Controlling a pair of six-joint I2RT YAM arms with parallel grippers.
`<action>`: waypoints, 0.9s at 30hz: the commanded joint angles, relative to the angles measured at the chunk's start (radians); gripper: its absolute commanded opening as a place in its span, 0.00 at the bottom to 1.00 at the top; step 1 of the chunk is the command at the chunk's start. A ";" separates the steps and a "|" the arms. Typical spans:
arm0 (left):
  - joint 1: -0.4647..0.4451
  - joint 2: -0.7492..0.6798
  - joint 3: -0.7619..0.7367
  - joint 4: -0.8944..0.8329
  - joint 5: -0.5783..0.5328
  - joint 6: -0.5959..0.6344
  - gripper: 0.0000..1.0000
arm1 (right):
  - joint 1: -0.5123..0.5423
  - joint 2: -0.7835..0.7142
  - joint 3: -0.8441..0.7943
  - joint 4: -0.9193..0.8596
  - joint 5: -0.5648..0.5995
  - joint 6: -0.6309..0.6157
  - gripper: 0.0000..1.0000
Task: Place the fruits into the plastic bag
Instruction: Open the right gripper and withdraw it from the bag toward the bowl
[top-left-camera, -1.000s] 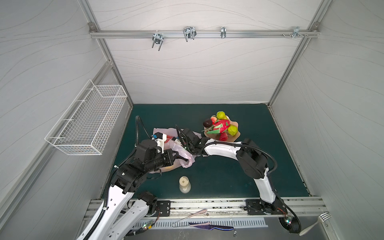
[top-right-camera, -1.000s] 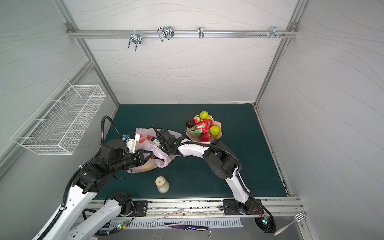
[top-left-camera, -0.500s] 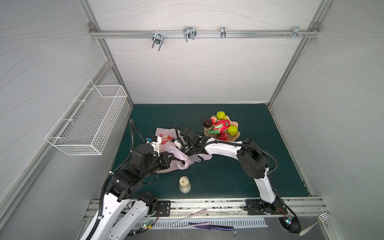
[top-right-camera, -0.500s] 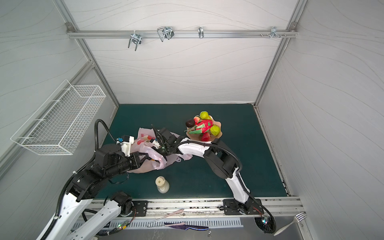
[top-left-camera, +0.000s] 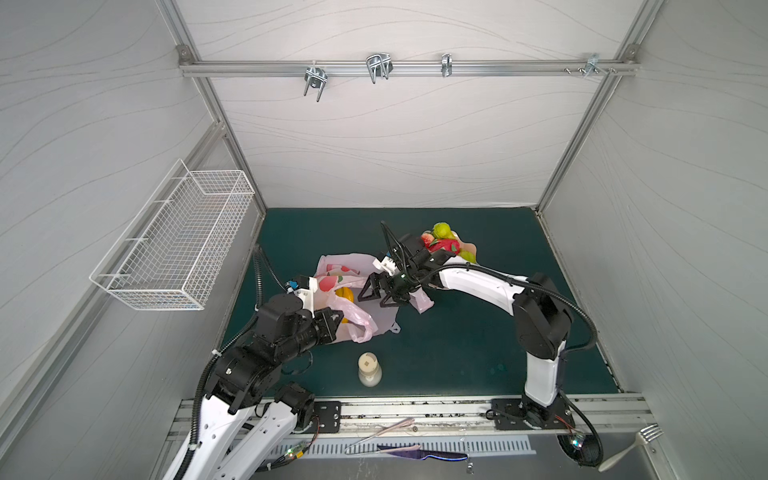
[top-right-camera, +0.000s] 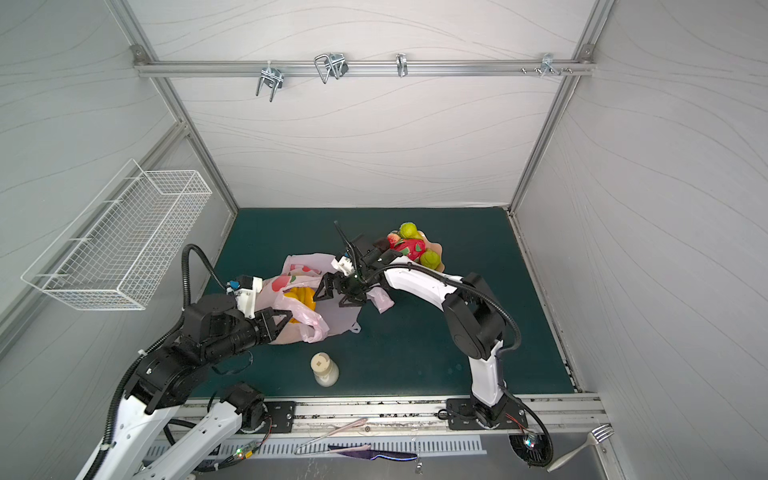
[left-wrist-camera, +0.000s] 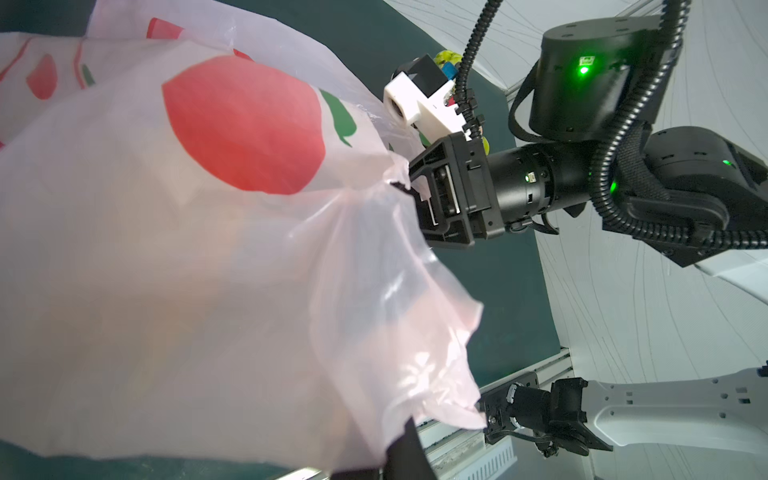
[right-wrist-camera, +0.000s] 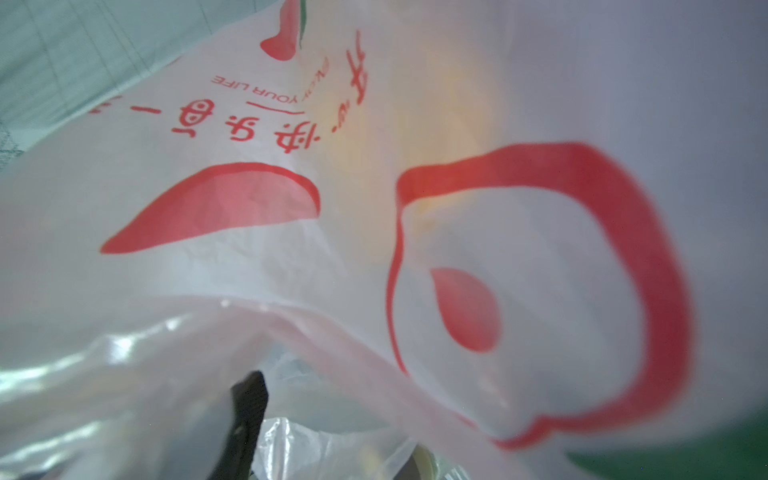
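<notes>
Left end effector clenches plastic bag (yellow fruit inside); right end effector gapes over it.

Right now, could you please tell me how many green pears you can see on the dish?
2. One green pear sits at the far side of the dish, the other at its near right side, beside the right arm. More may be hidden under the arm.

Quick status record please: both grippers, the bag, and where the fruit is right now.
left gripper: shut on plastic bag, at its edge
right gripper: open, at the bag mouth
in bag: yellow fruit
on dish: green pear, red fruit, others
bottle: upright, apart from bag
</notes>
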 joint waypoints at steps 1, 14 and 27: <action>0.000 0.002 0.014 0.000 -0.006 -0.001 0.00 | -0.003 -0.042 -0.008 -0.114 0.095 -0.084 0.99; 0.000 0.042 0.032 0.053 0.056 0.011 0.00 | -0.011 -0.245 -0.046 -0.300 0.313 -0.315 0.99; -0.001 0.081 0.039 0.101 0.102 0.027 0.00 | -0.208 -0.464 -0.060 -0.433 0.235 -0.414 0.99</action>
